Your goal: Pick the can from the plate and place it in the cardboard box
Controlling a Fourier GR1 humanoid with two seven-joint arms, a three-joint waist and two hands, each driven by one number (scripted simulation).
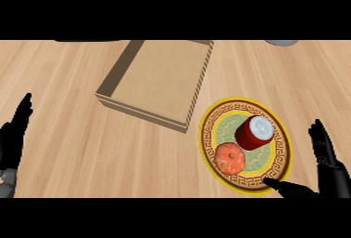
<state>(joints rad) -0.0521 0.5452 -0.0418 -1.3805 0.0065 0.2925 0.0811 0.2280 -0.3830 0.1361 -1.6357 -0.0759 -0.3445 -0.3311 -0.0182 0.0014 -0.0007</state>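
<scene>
A red can [254, 132] with a white top stands upright on a yellow-rimmed patterned plate [214, 116] at the right of the counter. An orange fruit [230, 159] sits on the same plate, just in front of the can. The open cardboard box [109, 83] stands behind and to the left of the plate, with nothing inside. My right hand [328, 162] is open at the plate's right side, fingers up, its thumb [288, 188] touching the plate's near rim. My left hand [14, 135] is open at the far left edge, fingers up, resting.
A grey object [282, 42] shows partly at the top right edge. A dark strip [86, 40] runs along the top left. Bare wooden counter [103, 153] stretches between my left hand and the plate.
</scene>
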